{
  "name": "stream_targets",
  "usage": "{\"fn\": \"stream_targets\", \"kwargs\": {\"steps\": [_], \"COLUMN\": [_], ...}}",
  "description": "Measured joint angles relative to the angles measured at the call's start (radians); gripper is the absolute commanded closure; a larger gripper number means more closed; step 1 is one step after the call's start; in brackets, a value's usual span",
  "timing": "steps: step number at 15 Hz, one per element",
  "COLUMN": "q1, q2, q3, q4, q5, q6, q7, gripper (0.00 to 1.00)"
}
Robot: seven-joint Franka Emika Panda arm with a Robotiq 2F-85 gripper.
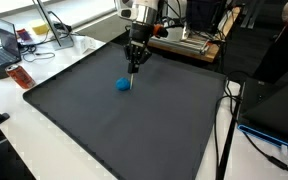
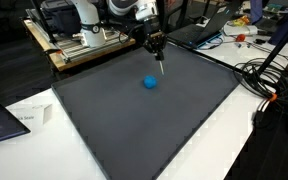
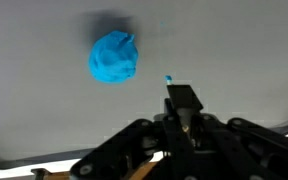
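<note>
A crumpled bright blue lump (image 1: 123, 85) (image 2: 150, 83) lies on a dark grey mat (image 1: 114, 130) (image 2: 154, 130). It fills the upper left of the wrist view (image 3: 114, 58) and casts a soft shadow. My gripper (image 1: 135, 62) (image 2: 158, 50) hangs above the mat a short way behind the lump, apart from it. In the wrist view the gripper (image 3: 182, 100) is shut on a thin pale pen-like stick whose small blue tip (image 3: 167, 78) pokes out toward the mat. The stick's body is mostly hidden by the fingers.
The mat covers a white table (image 1: 24, 140). A wooden frame with equipment (image 1: 189, 45) (image 2: 84, 45) stands behind the arm. Laptops (image 1: 2, 50) and a red item (image 1: 22, 76) sit at one corner. Cables (image 2: 264, 75) and a paper (image 2: 29, 118) lie off the mat.
</note>
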Motion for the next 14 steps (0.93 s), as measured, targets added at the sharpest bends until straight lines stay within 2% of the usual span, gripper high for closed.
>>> {"fn": "stream_targets", "kwargs": {"steps": [5,7,14], "q1": [-0.051,-0.103,-0.21], "q2": [0.033,0.041,0.089], "q3": [-0.018,-0.008,-0.024], "q4": [-0.011,-0.026,-0.033], "q5": [-0.002,0.042,-0.041], "q6": [0.163,0.236,0.456], "q7": [-0.052,-0.139,-0.148], "gripper": [0.97,0.97,0.97]}}
